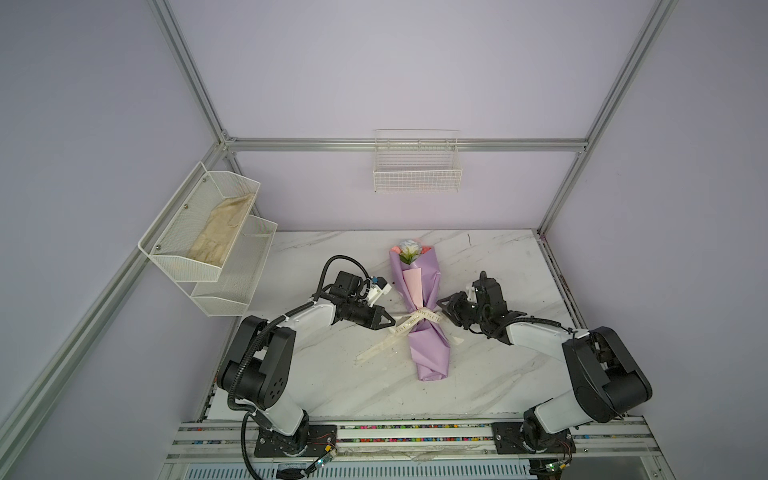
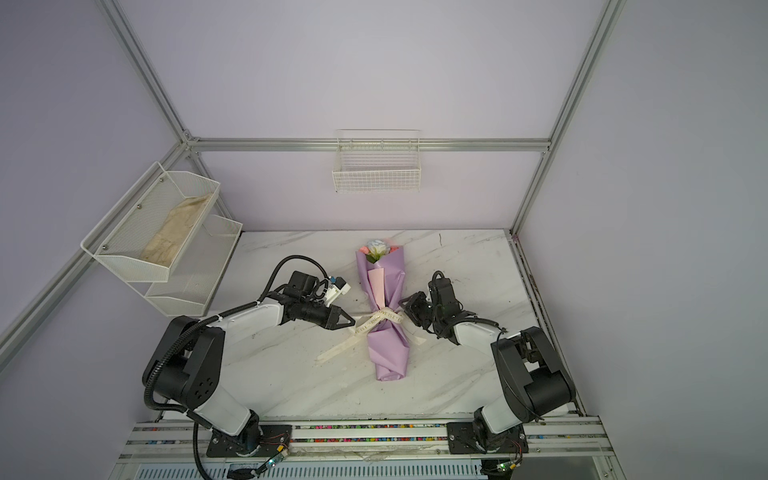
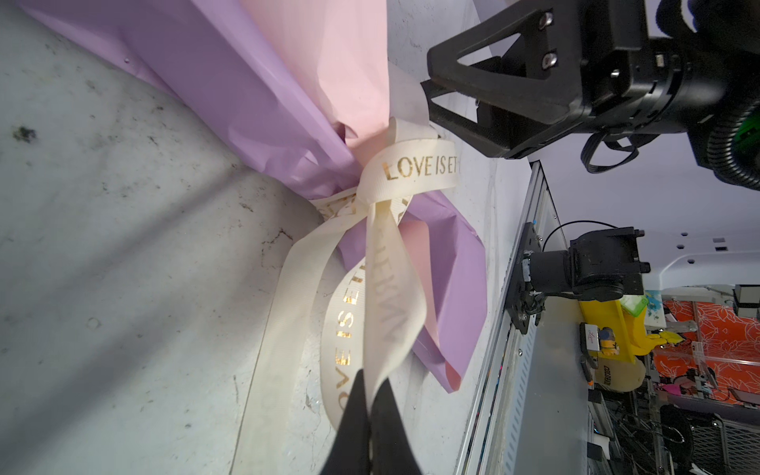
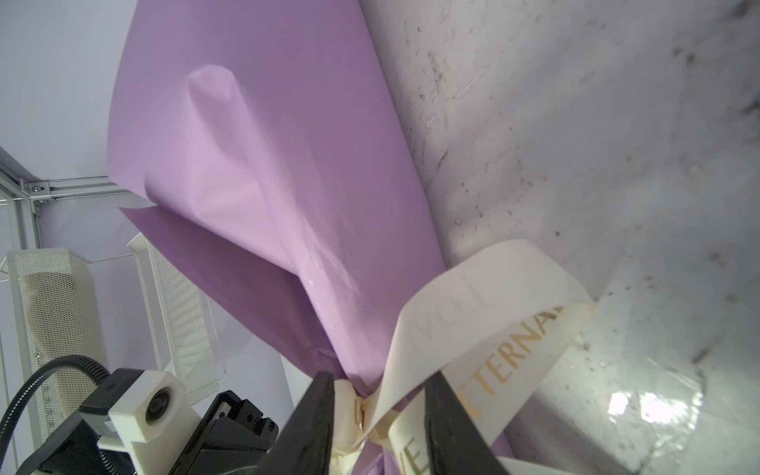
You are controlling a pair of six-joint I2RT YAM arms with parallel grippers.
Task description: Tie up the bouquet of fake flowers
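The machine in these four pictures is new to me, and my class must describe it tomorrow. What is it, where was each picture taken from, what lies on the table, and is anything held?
It is a pair of robot arms fixed at the near edge of a marble-patterned table. Each arm ends in a two-fingered pincer called a gripper. Both top views look down from overhead. Each wrist view comes from a small camera on one arm, looking along its fingers. On the table lies the bouquet of fake flowers, wrapped in lilac paper, with a cream ribbon round its waist. The left gripper is shut on a strand of that ribbon. The right gripper is open, its jaws just short of the knot.
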